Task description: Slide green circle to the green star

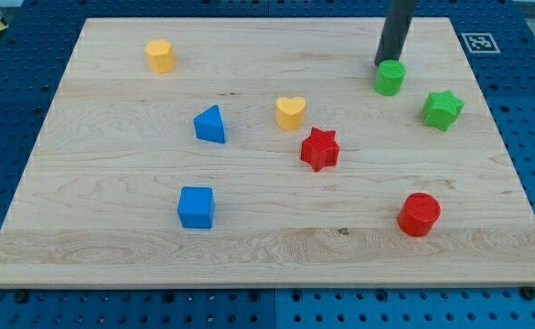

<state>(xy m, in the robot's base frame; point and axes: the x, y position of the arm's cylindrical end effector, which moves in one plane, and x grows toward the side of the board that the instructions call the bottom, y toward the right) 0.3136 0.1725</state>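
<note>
The green circle (390, 78) stands near the view's top right on the wooden board. The green star (442, 110) lies a short way to its lower right, with a gap between them. My tip (385, 63) is just above the green circle on its upper left side, touching or nearly touching it. The rod rises out of the view's top.
A yellow hexagon (160, 56) is at the upper left. A yellow heart (291, 113) and a red star (320, 148) sit mid-board. A blue triangle (210, 124), a blue cube (197, 206) and a red circle (419, 214) also lie on the board (112, 247).
</note>
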